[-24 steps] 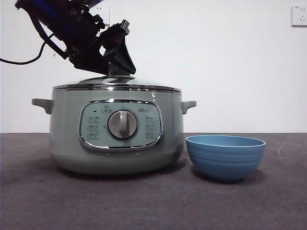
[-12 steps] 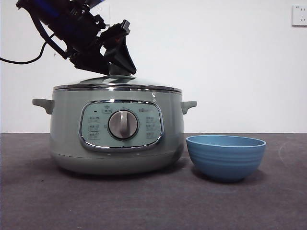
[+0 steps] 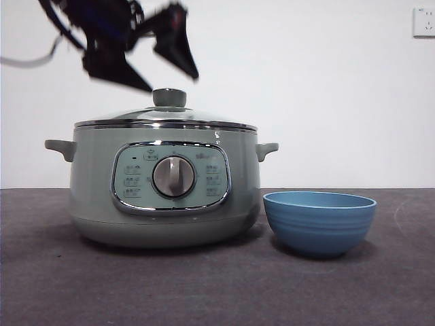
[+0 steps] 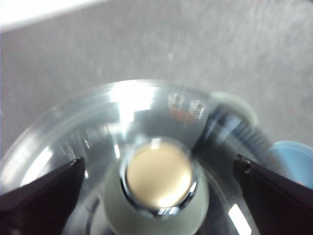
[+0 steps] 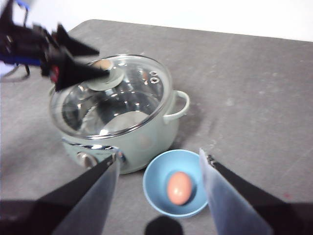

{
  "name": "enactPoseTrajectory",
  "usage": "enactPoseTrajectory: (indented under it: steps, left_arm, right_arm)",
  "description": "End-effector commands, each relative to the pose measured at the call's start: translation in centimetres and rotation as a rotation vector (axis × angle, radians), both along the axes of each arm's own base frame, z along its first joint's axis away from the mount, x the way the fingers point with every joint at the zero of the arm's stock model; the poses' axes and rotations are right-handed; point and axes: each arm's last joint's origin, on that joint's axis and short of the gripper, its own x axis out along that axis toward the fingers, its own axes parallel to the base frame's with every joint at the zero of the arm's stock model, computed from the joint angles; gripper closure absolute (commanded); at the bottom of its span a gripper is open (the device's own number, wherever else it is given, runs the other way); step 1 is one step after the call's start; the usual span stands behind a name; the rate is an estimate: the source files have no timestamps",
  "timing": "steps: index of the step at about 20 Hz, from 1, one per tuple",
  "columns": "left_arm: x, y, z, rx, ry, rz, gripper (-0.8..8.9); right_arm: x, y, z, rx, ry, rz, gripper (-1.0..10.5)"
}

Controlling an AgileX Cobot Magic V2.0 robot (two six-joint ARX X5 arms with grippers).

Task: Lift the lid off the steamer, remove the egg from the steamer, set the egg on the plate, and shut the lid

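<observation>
Lid (image 3: 166,117) on steamer (image 3: 163,187); egg (image 5: 179,188) in plate (image 5: 176,183).

1. We are looking at a dark grey worktop (image 3: 204,292) with a slightly rough, matte surface; it is running back to a white wall.
2. We are seeing the steamer (image 3: 163,197) sitting directly on the worktop, its control panel and dial facing the front camera.
3. We are seeing the plate (image 3: 319,221), a small blue bowl, resting on the worktop just beside the steamer, on the side of one handle; in the front view a narrow gap is showing between them.
4. In the right wrist view, both the steamer (image 5: 132,132) and the plate (image 5: 156,188) are casting soft shadows on the worktop (image 5: 254,98).
</observation>
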Motion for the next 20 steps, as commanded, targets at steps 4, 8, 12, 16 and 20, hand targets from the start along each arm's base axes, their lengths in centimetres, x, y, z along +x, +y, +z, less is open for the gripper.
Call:
enactPoseTrajectory:
  steps: [4, 8, 12, 16, 20]
  left_arm:
    - [-2.3, 1.0, 3.8, -0.017, 0.025, -0.038, 2.66]
    - [-5.4, 2.0, 5.3, -0.031, 0.231, -0.141, 2.85]
    - [-8.1, 3.0, 6.4, -0.075, 0.329, -0.248, 4.31]
    - [-10.7, 4.1, 7.4, -0.088, 0.356, -0.28, 7.72]
    - [-13.2, 5.3, 8.8, -0.097, 0.296, -0.291, 8.21]
  right_arm:
    - [-0.1, 0.1, 0.0, 0.029, 0.016, 0.055, 6.6]
    - [-0.3, 0.2, -0.3, 0.031, 0.054, 0.102, 6.6]
    - [-0.4, 0.2, -0.7, 0.015, 0.108, 0.124, 6.6]
    - [-0.6, 0.2, -1.1, -0.005, 0.154, 0.128, 6.9]
    - [-0.8, 0.3, -1.4, 0.011, 0.2, 0.195, 9.6]
